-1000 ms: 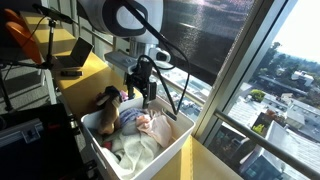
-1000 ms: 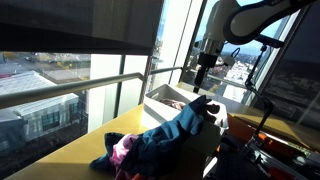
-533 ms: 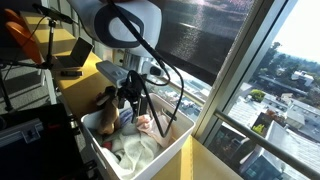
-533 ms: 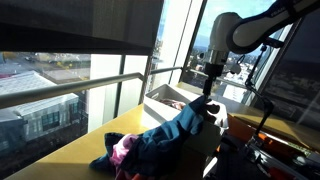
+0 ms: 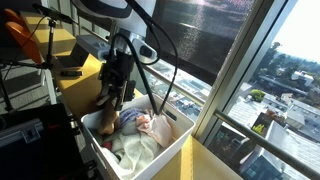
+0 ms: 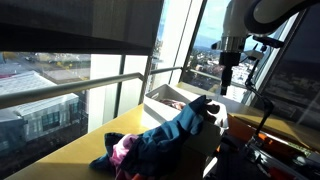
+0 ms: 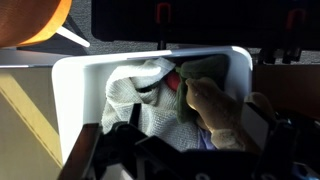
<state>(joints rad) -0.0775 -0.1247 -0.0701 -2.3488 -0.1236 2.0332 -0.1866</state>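
Gripper [image 5: 108,98] has swung off mid-bin to the bin's end nr the yellow table [image 5: 88,68] and now hangs low over the brown plush [image 5: 104,120]. Jaws spread wide, nothing held. Plush lies against that end wall of the white bin [image 5: 172,152], partly on a white cloth [image 7: 140,100], w/ a pink item [image 5: 150,124] beside it. Room: open above, bin rim close on both sides, window frame [image 5: 232,85] past the far edge. Wrist view: fingers dark and blurred at the bottom, plush cut off at rt. Can't tell if tips touch plush.

arm [image 6: 262,12]: white, rounded | cables [image 5: 158,45]: black loops | fingers [image 6: 227,84]: black
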